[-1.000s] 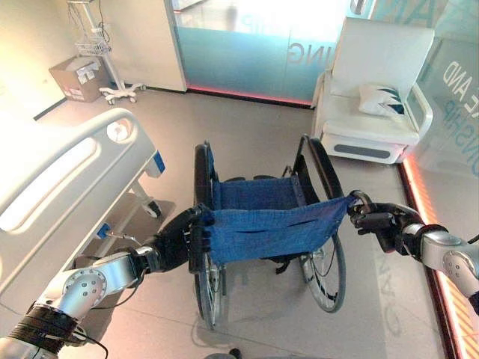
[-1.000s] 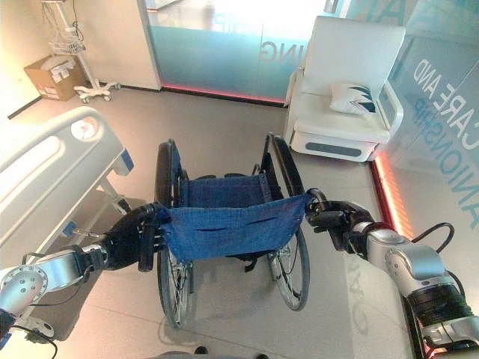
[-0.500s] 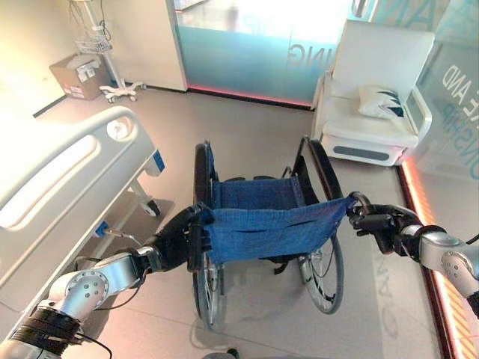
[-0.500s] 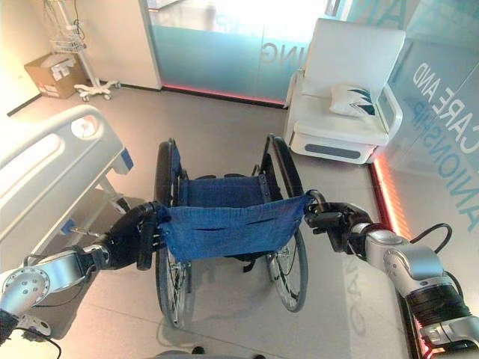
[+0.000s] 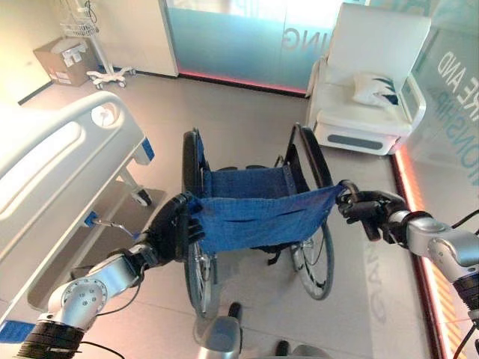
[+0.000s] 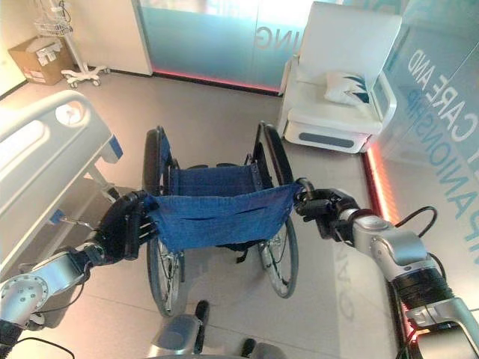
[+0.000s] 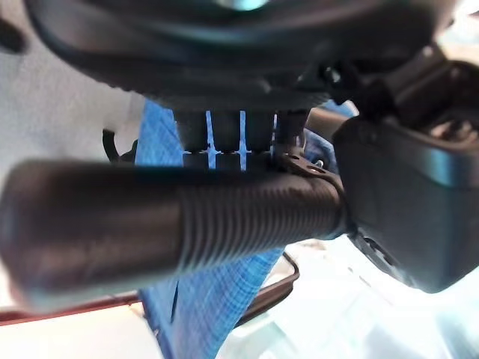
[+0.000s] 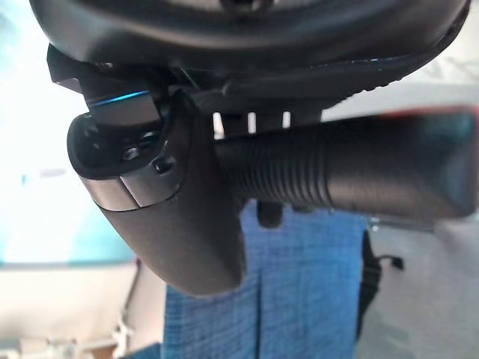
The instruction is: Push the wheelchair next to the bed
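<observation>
The wheelchair (image 5: 258,217) has a blue cloth seat and back and stands on the floor, facing away from me. To its left lies the white hospital bed (image 5: 52,172), a short gap away. My left hand (image 5: 174,228) is curled round the left push handle (image 7: 172,224), whose ribbed black grip crosses the left wrist view. My right hand (image 5: 368,209) is curled round the right push handle (image 8: 337,172).
A white armchair (image 5: 370,82) with a cushion stands ahead on the right by a glass wall (image 5: 239,37). A wheeled stand (image 5: 93,45) and a cardboard box (image 5: 60,60) are at the far left. Open floor (image 5: 239,112) lies ahead of the wheelchair.
The whole picture has shifted as I step forward. The wheelchair has hardly moved relative to the bed, with both hands still on its handles.
</observation>
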Controlling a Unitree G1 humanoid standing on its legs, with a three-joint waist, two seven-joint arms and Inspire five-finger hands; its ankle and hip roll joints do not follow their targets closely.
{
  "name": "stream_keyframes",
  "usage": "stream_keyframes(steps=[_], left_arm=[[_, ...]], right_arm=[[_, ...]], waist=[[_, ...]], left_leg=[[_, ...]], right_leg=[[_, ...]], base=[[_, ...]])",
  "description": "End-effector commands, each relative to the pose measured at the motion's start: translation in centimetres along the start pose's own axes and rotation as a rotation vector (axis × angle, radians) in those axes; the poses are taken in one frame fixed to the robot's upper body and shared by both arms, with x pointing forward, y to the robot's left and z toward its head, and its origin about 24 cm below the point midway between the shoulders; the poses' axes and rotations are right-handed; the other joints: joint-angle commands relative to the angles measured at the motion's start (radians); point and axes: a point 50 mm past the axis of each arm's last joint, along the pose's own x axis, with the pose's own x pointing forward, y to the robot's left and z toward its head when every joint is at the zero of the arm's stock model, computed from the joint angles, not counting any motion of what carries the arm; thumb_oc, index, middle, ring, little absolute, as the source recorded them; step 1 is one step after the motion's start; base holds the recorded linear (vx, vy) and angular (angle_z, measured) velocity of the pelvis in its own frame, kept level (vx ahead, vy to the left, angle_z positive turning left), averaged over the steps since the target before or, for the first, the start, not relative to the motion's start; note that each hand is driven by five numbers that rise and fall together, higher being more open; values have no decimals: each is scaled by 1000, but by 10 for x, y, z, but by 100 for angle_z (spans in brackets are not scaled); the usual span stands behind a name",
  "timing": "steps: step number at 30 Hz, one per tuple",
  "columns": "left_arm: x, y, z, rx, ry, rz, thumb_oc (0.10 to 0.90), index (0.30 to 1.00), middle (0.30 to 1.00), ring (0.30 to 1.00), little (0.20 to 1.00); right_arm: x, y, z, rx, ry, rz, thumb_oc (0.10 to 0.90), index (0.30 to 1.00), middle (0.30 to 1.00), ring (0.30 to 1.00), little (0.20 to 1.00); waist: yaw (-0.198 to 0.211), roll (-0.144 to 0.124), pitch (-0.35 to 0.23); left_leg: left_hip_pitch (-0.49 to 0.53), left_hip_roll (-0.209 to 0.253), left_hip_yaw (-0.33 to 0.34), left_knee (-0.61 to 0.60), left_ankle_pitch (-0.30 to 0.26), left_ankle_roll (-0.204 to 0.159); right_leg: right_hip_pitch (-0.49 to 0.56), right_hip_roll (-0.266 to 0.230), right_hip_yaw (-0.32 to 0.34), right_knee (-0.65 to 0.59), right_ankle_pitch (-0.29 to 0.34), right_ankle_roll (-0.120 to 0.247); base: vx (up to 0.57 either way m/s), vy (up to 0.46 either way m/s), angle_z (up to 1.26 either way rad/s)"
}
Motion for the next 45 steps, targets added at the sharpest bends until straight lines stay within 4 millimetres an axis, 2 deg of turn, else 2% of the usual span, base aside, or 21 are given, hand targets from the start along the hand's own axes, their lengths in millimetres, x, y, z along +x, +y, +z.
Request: stream_keyframes(steps=[1, 6, 7, 10, 11, 13, 18, 20, 21, 23, 24, 25, 28, 30, 33, 35, 36, 38, 40, 42, 45], left_arm=[[-20, -64, 84, -27, -437, -395, 400, 300, 300, 300, 300], [-20, -64, 89, -23, -436, -389, 400, 300, 300, 300, 300], [-17, -65, 90, -13, -416, -394, 400, 300, 300, 300, 300], [-17, -64, 93, 8, -401, -401, 400, 300, 300, 300, 300], [-18, -67, 97, 15, -397, -411, 400, 300, 300, 300, 300], [-19, -67, 98, 11, -398, -418, 400, 300, 300, 300, 300], [-20, -68, 99, 38, -385, -449, 400, 300, 300, 300, 300], [-19, -74, 101, 44, -396, -475, 400, 300, 300, 300, 300], [-15, -78, 100, 49, -396, -489, 400, 300, 300, 300, 300], [-13, -83, 100, 54, -395, -496, 400, 300, 300, 300, 300], [-13, -88, 101, 60, -393, -499, 400, 300, 300, 300, 300], [-13, -92, 102, 64, -392, -494, 400, 300, 300, 300, 300], [-13, -95, 104, 65, -397, -485, 400, 300, 300, 300, 300], [-11, -92, 104, 57, -407, -482, 400, 300, 300, 300, 300], [-12, -87, 101, 43, -409, -484, 400, 300, 300, 300, 300], [-16, -85, 99, 43, -415, -481, 400, 300, 300, 300, 300], [-18, -85, 99, 45, -421, -478, 400, 300, 300, 300, 300], [-24, -84, 99, 54, -433, -479, 400, 300, 300, 300, 300], [-26, -84, 97, 66, -434, -487, 400, 300, 300, 300, 300], [-26, -84, 93, 91, -428, -481, 400, 300, 300, 300, 300], [-30, -78, 94, 86, -439, -459, 400, 300, 300, 300, 300]], right_arm=[[-8, 41, 25, -56, -130, 278, 400, 300, 300, 300, 300], [-7, 40, 19, -36, -128, 287, 400, 300, 300, 300, 300], [-5, 38, 18, -13, -126, 276, 400, 300, 300, 300, 300], [-6, 36, 18, 1, -127, 271, 400, 300, 300, 300, 300], [-8, 36, 19, 8, -131, 267, 400, 300, 300, 300, 300], [-7, 39, 17, 16, -133, 269, 400, 300, 300, 300, 300], [-11, 32, 15, 25, -152, 237, 400, 300, 300, 300, 300], [-12, 26, 19, 32, -172, 213, 400, 300, 300, 300, 300], [-12, 22, 22, 33, -177, 198, 400, 300, 300, 300, 300], [-12, 20, 23, 32, -179, 189, 400, 300, 300, 300, 300], [-13, 19, 25, 32, -182, 184, 400, 300, 300, 300, 300], [-15, 18, 27, 35, -181, 182, 400, 300, 300, 300, 300], [-16, 17, 31, 39, -182, 183, 400, 300, 300, 300, 300], [-17, 12, 36, 32, -188, 184, 400, 300, 300, 300, 300], [-17, 9, 37, 35, -182, 187, 400, 300, 300, 300, 300], [-19, 6, 39, 12, -171, 190, 400, 300, 300, 300, 300], [-20, 6, 40, -1, -173, 190, 400, 300, 300, 300, 300], [-22, 6, 44, -32, -182, 194, 400, 300, 300, 300, 300], [-22, 8, 47, -43, -191, 201, 400, 300, 300, 300, 300], [-21, 13, 49, -53, -197, 206, 400, 300, 300, 300, 300], [-20, 22, 55, -72, -207, 221, 400, 300, 300, 300, 300]], waist=[[-13, 6, -112], [-10, -16, -149], [-12, -32, -166], [-12, -47, -184], [-15, -49, -192], [-28, -42, -189], [-54, -30, -169], [-74, -29, -142], [-96, -29, -126], [-117, -28, -113], [-138, -42, -100], [-154, -47, -91], [-168, -55, -85], [-175, -58, -104], [-187, -46, -145], [-197, -41, -178], [-196, -41, -183], [-181, -44, -186], [-151, -50, -161], [-127, -54, -143], [-91, -50, -127]], left_leg=[[-59, -17, 4, -62, 284, 58], [-81, -50, 28, 47, 173, 95], [-79, -77, 55, 73, 123, 129], [-67, -122, 58, 69, 103, 160], [-48, -146, 54, 54, 92, 184], [-22, -164, 41, 54, 71, 203], [-36, -190, 12, 130, 33, 202], [-26, -198, -19, 189, -9, 188], [-9, -207, -38, 217, -39, 182], [19, -215, -52, 225, -71, 184], [57, -225, -55, 236, -123, 192], [97, -222, -56, 247, -172, 196], [157, -205, -46, 270, -242, 200], [183, -180, -33, 319, -271, 196], [211, -142, -37, 402, -227, 165], [201, -94, -39, 582, -64, 111], [178, -88, -36, 664, -21, 97], [64, -107, -49, 896, 85, 66], [-113, -151, -53, 1000, 75, 80], [-160, -155, -65, 891, 53, 99], [-152, -125, -51, 542, 72, 119]], right_leg=[[186, 93, -123, 14, -89, 24], [191, 58, -121, 111, -134, 53], [170, 45, -131, 216, -81, 80], [119, 44, -119, 365, 19, 126], [48, 58, -101, 511, 111, 168], [-49, 50, -84, 599, 147, 181], [-91, 27, -106, 373, 60, 116], [-110, 1, -93, 164, 44, 79], [-127, -8, -67, 69, 76, 83], [-173, -23, -37, 30, 136, 104], [-251, -63, -12, -24, 231, 143], [-285, -82, -10, -90, 273, 167], [-314, -103, -32, -142, 301, 176], [-314, -90, -52, -100, 272, 156], [-323, -49, -51, -12, 232, 123], [-305, -6, -64, 36, 185, 67], [-290, 5, -78, 41, 168, 48], [-240, 38, -92, 59, 112, 0], [-173, 57, -80, 60, 84, -14], [-133, 64, -71, 59, 77, -7], [-69, 95, -46, 51, 41, 3]], base=[[254, 146, -53], [368, 242, -65], [384, 291, -51], [340, 277, -2], [232, 198, -3], [289, 222, 8], [253, 60, 35], [284, -19, 22], [276, -20, 27], [329, -26, 66], [532, -70, 81], [579, -94, 67], [537, -84, 60], [502, -90, 35], [537, -88, 57], [540, -133, 69], [566, -165, 67], [496, -143, 26], [359, -71, 18], [426, -20, 22], [457, 52, 20]])
